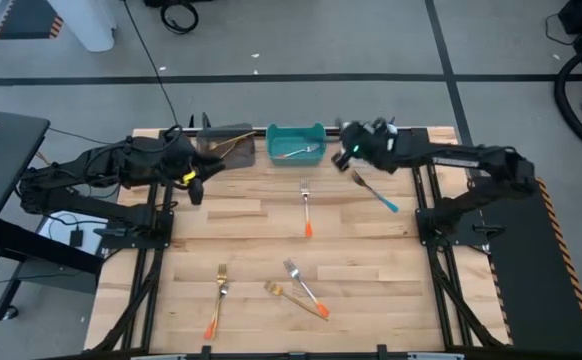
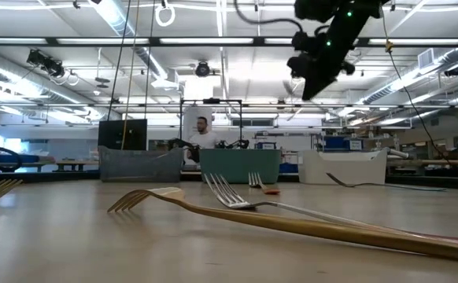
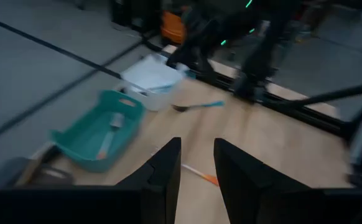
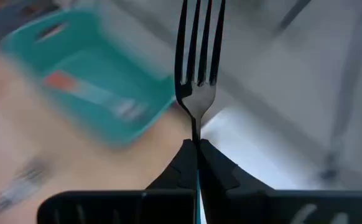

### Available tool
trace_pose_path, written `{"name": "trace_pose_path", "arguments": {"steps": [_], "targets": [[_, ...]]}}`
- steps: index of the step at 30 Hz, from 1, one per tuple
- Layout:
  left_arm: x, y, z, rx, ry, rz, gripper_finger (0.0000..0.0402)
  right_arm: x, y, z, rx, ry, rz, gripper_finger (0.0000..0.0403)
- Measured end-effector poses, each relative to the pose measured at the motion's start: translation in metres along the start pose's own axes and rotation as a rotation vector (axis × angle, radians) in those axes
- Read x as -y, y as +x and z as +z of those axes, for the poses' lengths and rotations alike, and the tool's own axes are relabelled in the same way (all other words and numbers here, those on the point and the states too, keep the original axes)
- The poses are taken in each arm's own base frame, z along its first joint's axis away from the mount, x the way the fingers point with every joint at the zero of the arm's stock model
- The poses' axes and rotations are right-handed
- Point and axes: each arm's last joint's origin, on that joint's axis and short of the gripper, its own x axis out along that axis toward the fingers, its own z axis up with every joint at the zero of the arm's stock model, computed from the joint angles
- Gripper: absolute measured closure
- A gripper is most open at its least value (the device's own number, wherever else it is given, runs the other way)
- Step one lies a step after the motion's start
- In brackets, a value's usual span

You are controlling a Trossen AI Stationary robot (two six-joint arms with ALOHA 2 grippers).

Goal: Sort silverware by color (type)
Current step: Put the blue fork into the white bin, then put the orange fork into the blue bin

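High view: right gripper (image 1: 352,165) sits just beside the teal bin (image 1: 296,131), w/ a loose blue-handled fork (image 1: 375,191) lying diagonally on the table nearby, handle away from the bins; left gripper (image 1: 195,190) waits near the grey bin (image 1: 226,135). Low view: right arm is up off the table. Left wrist: own fingers (image 3: 162,171) a bit apart, empty. Right wrist: jaws pinched on another fork's neck, tines fwd toward the white bin (image 4: 262,143), prob. its drop spot.

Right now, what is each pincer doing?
Left pincer: open, holding nothing, near the grey bin.
Right pincer: shut on a blue-handled fork.
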Motion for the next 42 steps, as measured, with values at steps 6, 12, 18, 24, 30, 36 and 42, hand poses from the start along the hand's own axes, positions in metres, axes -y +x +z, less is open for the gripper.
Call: {"name": "trace_pose_path", "arguments": {"steps": [6,12,18,24,30,36,42], "targets": [[-0.004,0.002,0.002,0.05,0.026,0.182,0.0296,0.04,0.023,0.023,0.088,-0.194,-0.068,0.0398],[-0.006,0.004,0.002,0.063,0.035,0.256,0.0296,0.069,0.066,0.011,-0.087,-0.205,0.035,0.0398],[-0.011,0.007,0.003,0.061,0.036,0.289,0.0296,0.085,0.092,-0.003,-0.216,-0.291,0.068,0.0397],[-0.022,0.009,0.006,0.072,0.004,0.36,0.0296,0.091,0.113,-0.02,-0.357,-0.278,0.16,0.039],[-0.036,0.01,0.009,0.083,-0.029,0.444,0.0296,0.087,0.127,-0.037,-0.509,-0.324,0.139,0.0357],[-0.044,0.012,0.01,0.082,-0.043,0.494,0.0296,0.087,0.131,-0.038,-0.526,-0.357,0.058,0.0327],[-0.046,0.015,0.009,0.062,-0.036,0.512,0.0296,0.091,0.13,-0.036,-0.51,-0.345,0.038,0.0315]]}}
